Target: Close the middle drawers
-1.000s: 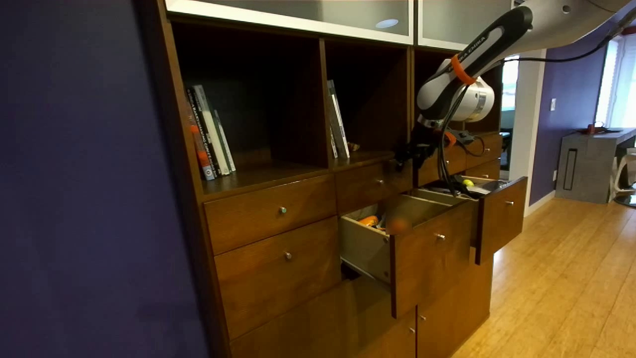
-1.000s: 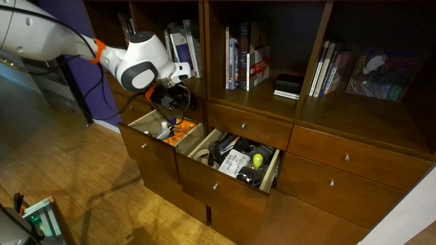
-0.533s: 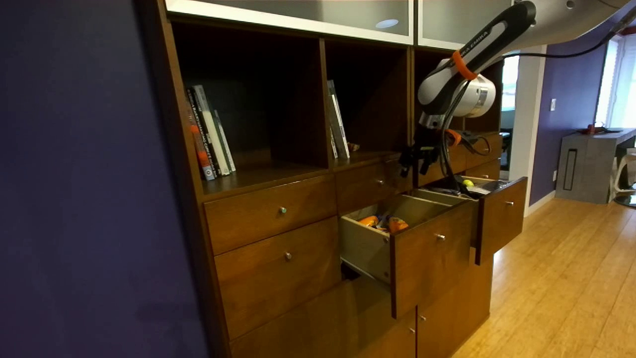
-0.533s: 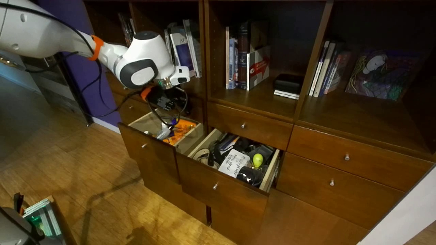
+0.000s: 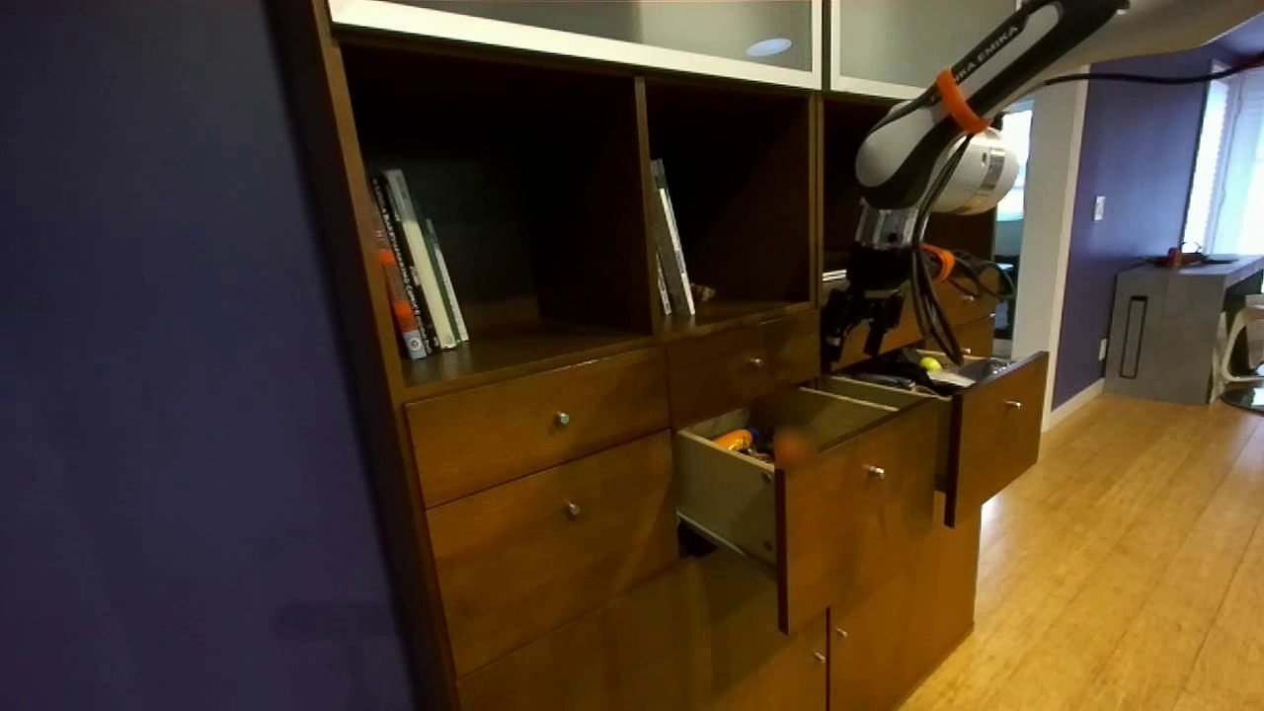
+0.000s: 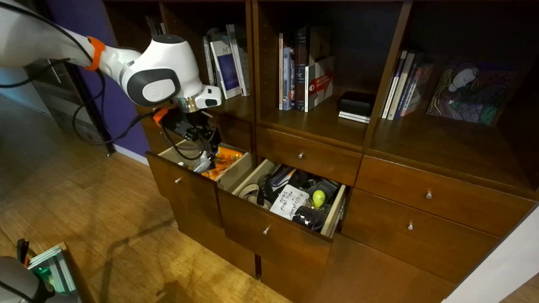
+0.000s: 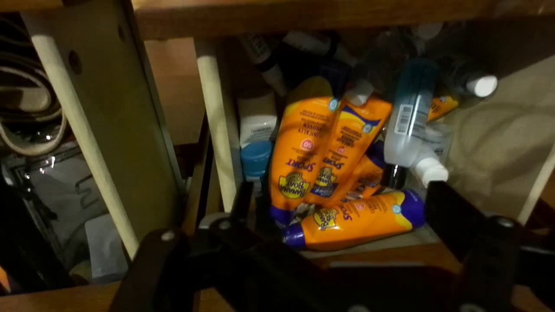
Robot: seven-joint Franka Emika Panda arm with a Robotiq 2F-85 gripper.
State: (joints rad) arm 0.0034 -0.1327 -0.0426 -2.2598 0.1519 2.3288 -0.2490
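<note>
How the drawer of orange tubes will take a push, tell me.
The drawer will probably move as one stiff piece: its side looks flat and straight. It may feel somewhat heavy, as it carries several orange tubes and bottles. Those tubes could slide or roll, since they lie heaped at different angles.

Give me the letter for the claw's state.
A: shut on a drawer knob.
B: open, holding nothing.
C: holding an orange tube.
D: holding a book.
B: in the wrist view the claw has its fingers wide apart with nothing pinched between them, and the orange tubes lie loose in the drawer.
</note>
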